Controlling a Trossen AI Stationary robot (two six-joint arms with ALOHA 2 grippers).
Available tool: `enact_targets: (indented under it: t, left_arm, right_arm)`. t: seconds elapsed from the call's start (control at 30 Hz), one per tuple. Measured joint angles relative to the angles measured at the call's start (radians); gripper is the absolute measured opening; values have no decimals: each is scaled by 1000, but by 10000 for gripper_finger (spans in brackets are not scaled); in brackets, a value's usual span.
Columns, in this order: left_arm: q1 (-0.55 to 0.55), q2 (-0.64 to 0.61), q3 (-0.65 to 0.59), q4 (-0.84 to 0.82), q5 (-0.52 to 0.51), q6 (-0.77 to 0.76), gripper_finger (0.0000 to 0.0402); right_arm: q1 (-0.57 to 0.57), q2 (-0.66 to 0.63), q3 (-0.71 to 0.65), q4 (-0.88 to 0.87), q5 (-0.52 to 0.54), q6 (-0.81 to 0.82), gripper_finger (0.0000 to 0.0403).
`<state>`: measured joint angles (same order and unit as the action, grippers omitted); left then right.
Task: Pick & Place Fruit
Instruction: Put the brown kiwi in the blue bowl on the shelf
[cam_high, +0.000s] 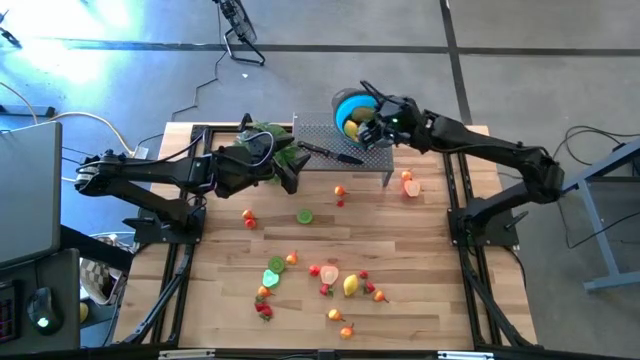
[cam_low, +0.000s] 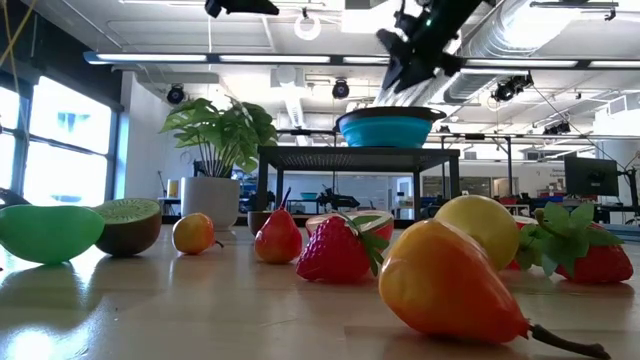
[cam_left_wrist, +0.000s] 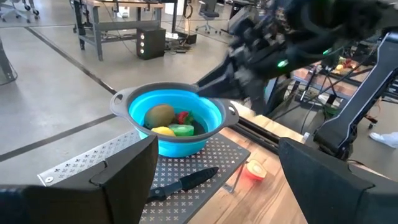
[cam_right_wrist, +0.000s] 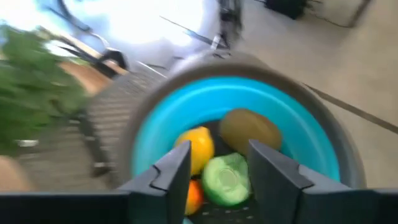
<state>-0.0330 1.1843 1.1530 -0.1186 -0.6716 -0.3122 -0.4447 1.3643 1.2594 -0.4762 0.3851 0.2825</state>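
A blue bowl (cam_high: 348, 101) stands on a raised perforated metal shelf (cam_high: 375, 160) at the table's far side. It holds a brown kiwi (cam_right_wrist: 249, 127), a yellow lemon (cam_right_wrist: 198, 146), a green lime half (cam_right_wrist: 225, 180), an orange piece (cam_right_wrist: 194, 196) and a strawberry (cam_left_wrist: 182, 116). My right gripper (cam_right_wrist: 219, 168) hangs open just above the bowl, slanting down, with the lime half showing below the gap. My left gripper (cam_left_wrist: 214, 180) stands open and level above the table, left of the shelf, beside the plant. Several more fruits (cam_high: 330, 280) lie scattered over the table's near half.
A black-handled knife (cam_high: 335, 153) lies on the shelf in front of the bowl. A leafy green plant (cam_high: 262, 140) stands at the shelf's left end. A lime slice (cam_high: 304, 215) and a peach-coloured half (cam_high: 411, 187) lie on the wood near the shelf.
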Motion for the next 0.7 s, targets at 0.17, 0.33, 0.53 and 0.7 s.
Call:
enact_targets:
  t: [0.17, 0.33, 0.53, 0.7]
  left_arm:
    - [0, 0, 0, -18, 0, 0, 326]
    - [0, 0, 0, -15, 0, 0, 326]
    - [0, 0, 0, -14, 0, 37, 326]
    - [0, 0, 0, -15, 0, 46, 326]
  right_arm:
    - [22, -103, 0, -11, -142, 1, 84]
    - [45, -196, 0, -76, -236, 31, 46]
    - [59, -286, 0, -166, -413, 68, 26]
    - [59, -322, 0, -233, -595, 135, 23]
